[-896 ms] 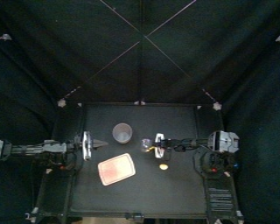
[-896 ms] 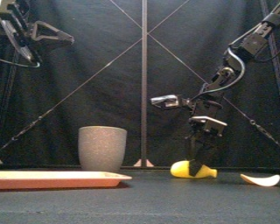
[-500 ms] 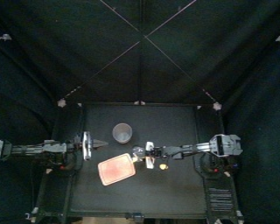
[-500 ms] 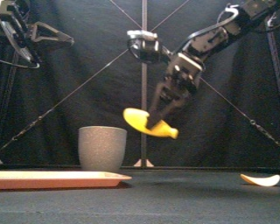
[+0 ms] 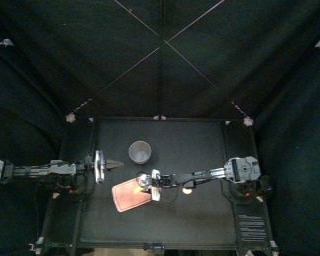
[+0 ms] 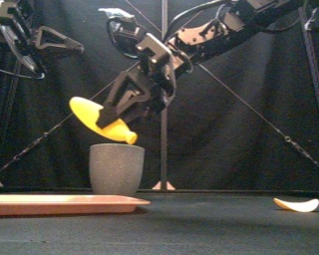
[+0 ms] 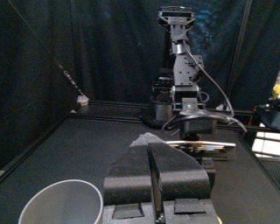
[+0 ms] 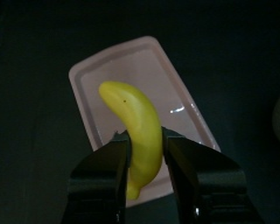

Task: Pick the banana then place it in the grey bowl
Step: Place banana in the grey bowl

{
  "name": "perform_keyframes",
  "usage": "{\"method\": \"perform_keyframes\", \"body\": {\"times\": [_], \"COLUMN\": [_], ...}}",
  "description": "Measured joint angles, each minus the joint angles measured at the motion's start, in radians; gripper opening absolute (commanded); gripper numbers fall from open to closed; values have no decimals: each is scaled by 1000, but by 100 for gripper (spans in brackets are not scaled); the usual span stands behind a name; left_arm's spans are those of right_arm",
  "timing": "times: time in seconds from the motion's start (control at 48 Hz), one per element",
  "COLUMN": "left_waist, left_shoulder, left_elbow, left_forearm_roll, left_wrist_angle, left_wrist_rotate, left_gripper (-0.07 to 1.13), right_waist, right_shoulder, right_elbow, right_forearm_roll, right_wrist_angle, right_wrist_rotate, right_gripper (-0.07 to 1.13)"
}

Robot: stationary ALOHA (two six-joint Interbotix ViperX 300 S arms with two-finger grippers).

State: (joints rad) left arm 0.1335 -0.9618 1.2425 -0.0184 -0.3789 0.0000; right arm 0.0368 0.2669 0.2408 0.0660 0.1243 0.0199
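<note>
Banana (image 6: pixel 99 118) shifted left, now above grey bowl (image 6: pixel 117 167) rim height, pinched in right gripper (image 6: pixel 125 120) jaws. Top view: bowl at banana's 12 o'clock, pink tray (image 8: pixel 108 66) underneath; release now risks tray landing. Left gripper (image 7: pixel 154 166) idle at 9 o'clock, jaws closed.

Dim booth, black curtains swallowing light; small glare spot on pink tray (image 8: pixel 129 61); banana (image 6: pixel 96 118) brightly lit.
</note>
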Motion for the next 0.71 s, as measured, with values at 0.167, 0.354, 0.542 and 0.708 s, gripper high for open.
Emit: {"method": "perform_keyframes", "body": {"times": [0.167, 0.354, 0.542, 0.708], "left_waist": [0, -2, -2, -2], "left_shoulder": [0, 0, 0, 0], "left_elbow": [8, 14, 15, 15], "left_forearm_roll": [0, 0, 0, 2], "left_wrist_angle": [0, 0, 0, 0], "left_wrist_rotate": [-2, 0, -2, 0], "left_gripper": [0, 0, 0, 0], "right_waist": [-41, -158, -235, -252], "right_shoulder": [3, 3, 5, 21], "right_elbow": [-63, -97, -110, -110], "right_forearm_roll": [-57, -94, -100, -100], "right_wrist_angle": [-8, -32, -51, -75], "right_wrist_rotate": [-2, 0, 0, 2], "right_gripper": [59, 59, 60, 65]}}
